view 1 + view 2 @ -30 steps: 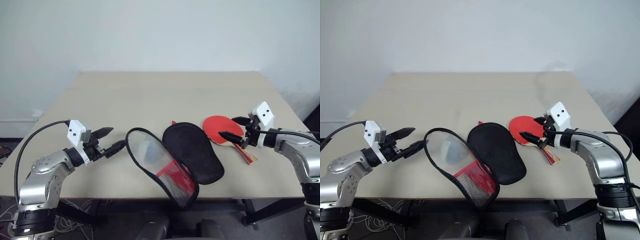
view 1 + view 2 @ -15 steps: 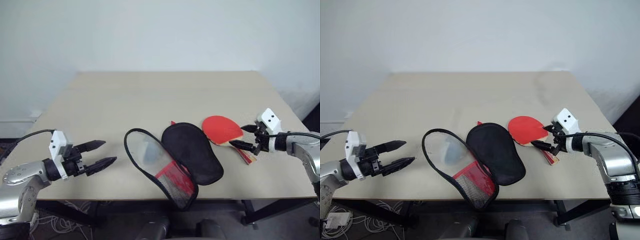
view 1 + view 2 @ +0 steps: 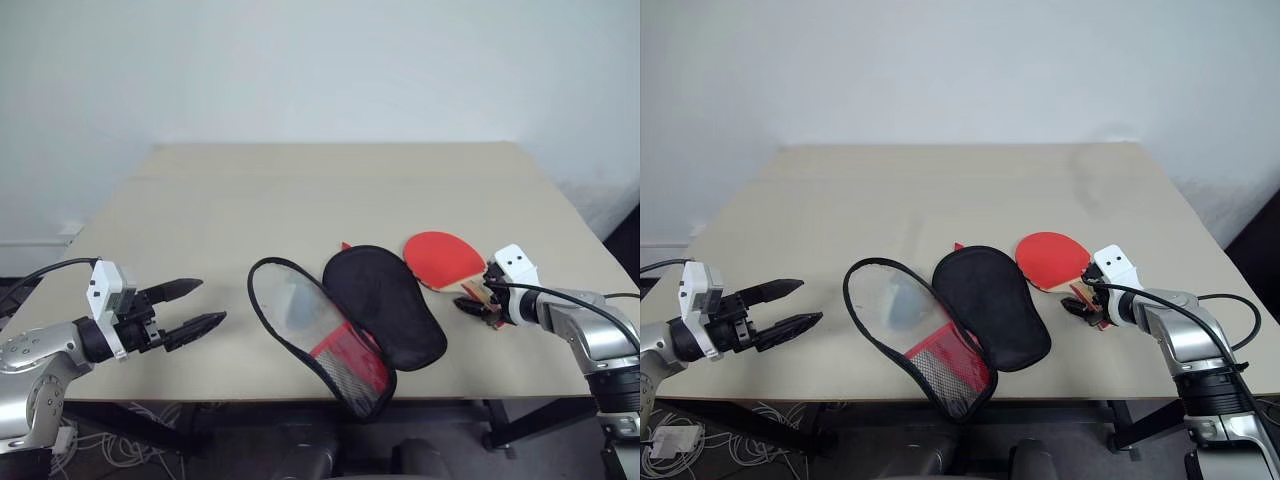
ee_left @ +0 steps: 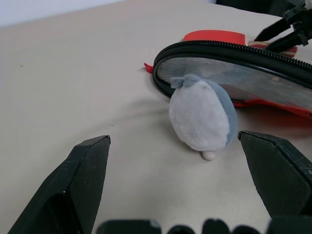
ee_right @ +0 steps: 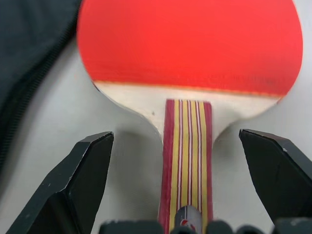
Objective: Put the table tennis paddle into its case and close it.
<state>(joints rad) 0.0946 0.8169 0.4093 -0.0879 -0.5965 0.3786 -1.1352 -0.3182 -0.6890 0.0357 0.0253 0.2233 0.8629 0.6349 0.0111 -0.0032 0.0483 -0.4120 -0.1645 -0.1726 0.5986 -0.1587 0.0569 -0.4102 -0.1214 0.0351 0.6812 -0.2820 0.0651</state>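
Indoors, beige table (image 3: 300,190), white wall (image 3: 320,70); left claw (image 3: 190,310), right claw (image 3: 478,298) both apart.

Case (image 3: 370,320) lies unzipped and spread open mid-table (image 3: 250,200), red paddle (image 3: 443,258) just right of it. Right gripper (image 3: 478,303) open at paddle handle, left gripper (image 3: 195,308) open, well left of case

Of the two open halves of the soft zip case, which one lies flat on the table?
The black fabric half, nearer the red-faced paddle. The other half, with the clear panel, red fabric and mesh, stands tilted up.
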